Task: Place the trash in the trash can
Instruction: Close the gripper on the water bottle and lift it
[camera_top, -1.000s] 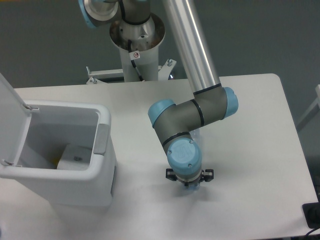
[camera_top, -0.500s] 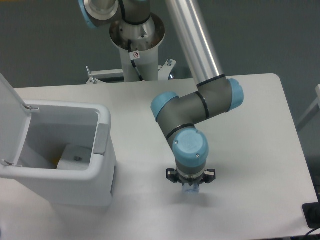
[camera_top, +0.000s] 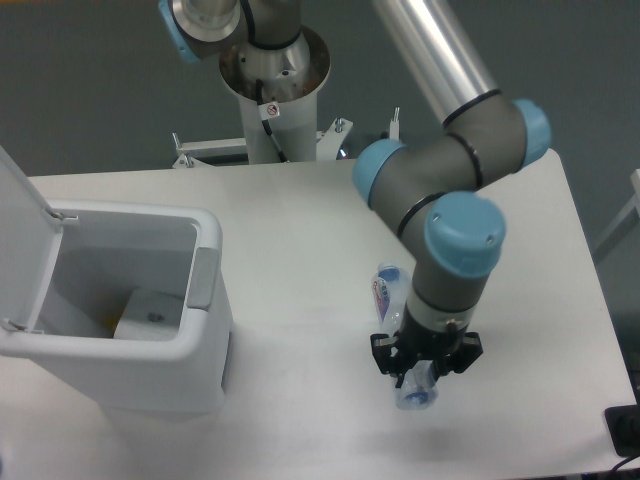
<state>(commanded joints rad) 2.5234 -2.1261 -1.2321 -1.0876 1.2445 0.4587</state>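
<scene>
My gripper (camera_top: 418, 378) points down over the front right part of the table and is shut on the clear plastic bottle (camera_top: 392, 298). The bottle hangs tilted, with its pink-blue label up to the left and its clear end (camera_top: 415, 396) below the fingers. The arm's wrist hides the middle of the bottle. The white trash can (camera_top: 207, 245) stands at the left with its lid (camera_top: 22, 225) swung open. The bottle is well to the right of the can. The white plastic bag is not clearly in view.
The arm's base column (camera_top: 272, 95) stands behind the table's far edge. The table's right edge (camera_top: 600, 320) is well away from the gripper. Inside the can a pale floor with a yellowish patch (camera_top: 140, 315) shows.
The arm has risen and swung to the right. The bottle, hidden under the wrist before, now shows in the gripper, carried along with it.
</scene>
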